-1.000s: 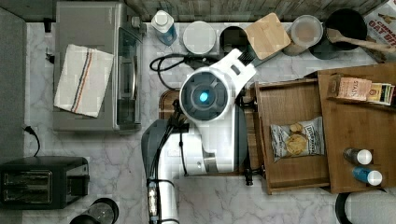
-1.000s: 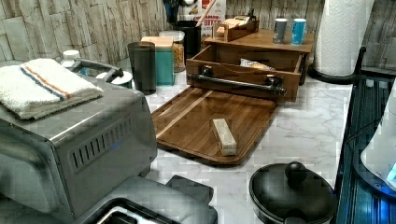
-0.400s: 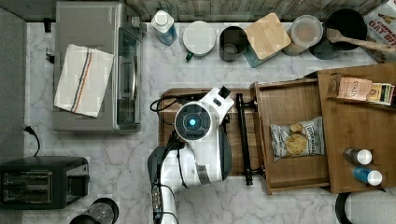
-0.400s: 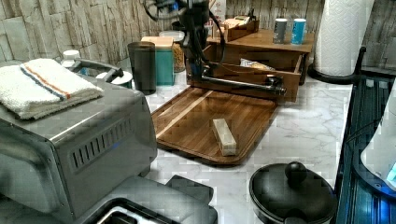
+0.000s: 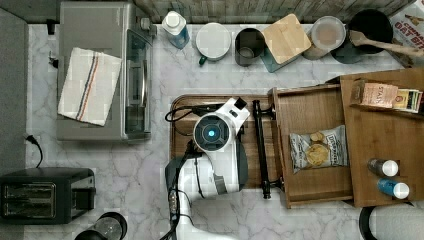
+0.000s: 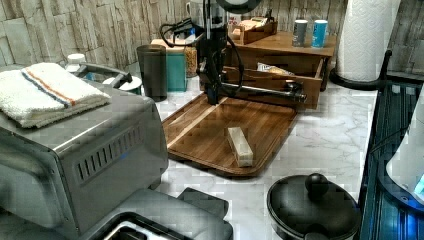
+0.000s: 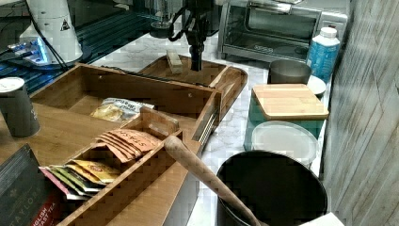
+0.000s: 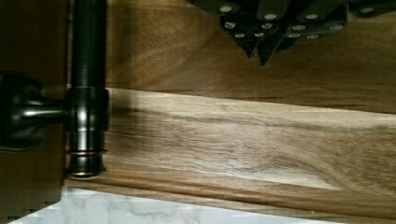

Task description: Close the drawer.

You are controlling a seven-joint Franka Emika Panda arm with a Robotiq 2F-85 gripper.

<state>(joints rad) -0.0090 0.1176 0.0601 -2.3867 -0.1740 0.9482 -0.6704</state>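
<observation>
The drawer (image 5: 320,145) stands pulled out of the cabinet (image 5: 387,145), a snack bag (image 5: 318,150) lying inside it. Its black bar handle (image 5: 261,147) overhangs the flat wooden tray (image 6: 225,135) on the marble counter (image 6: 320,150). The gripper (image 6: 214,97) hangs low over the tray, just beside the handle (near one end). Its fingers look drawn together, holding nothing. A pale block (image 6: 240,146) rests on the tray.
</observation>
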